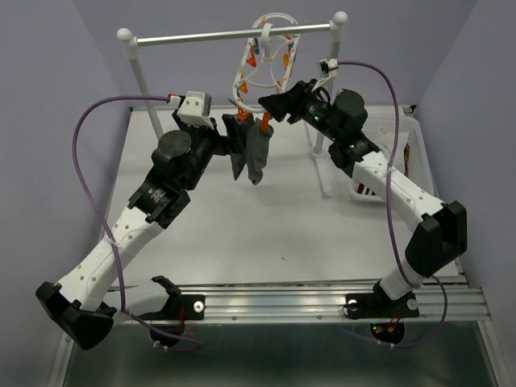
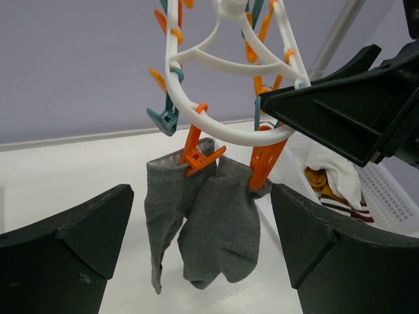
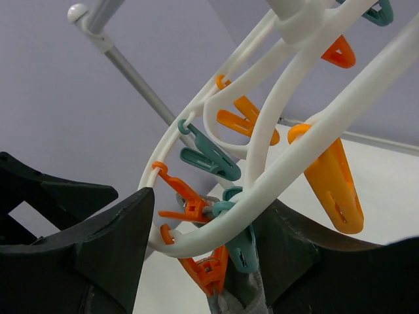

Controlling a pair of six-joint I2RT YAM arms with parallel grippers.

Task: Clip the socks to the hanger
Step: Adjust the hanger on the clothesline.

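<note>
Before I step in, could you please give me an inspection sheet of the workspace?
surface: pale table; no spills seen.
job's things: hanger hooked on the rail; grey socks hang from its orange clips.
clutter: basket at the right, holding loose socks.
grippers: left fingers open, facing the grey socks; right fingers straddle the hanger's ring, grip unclear.
cables: purple cables loop beside each arm.
surroundings: lilac walls; nothing else seen.
</note>
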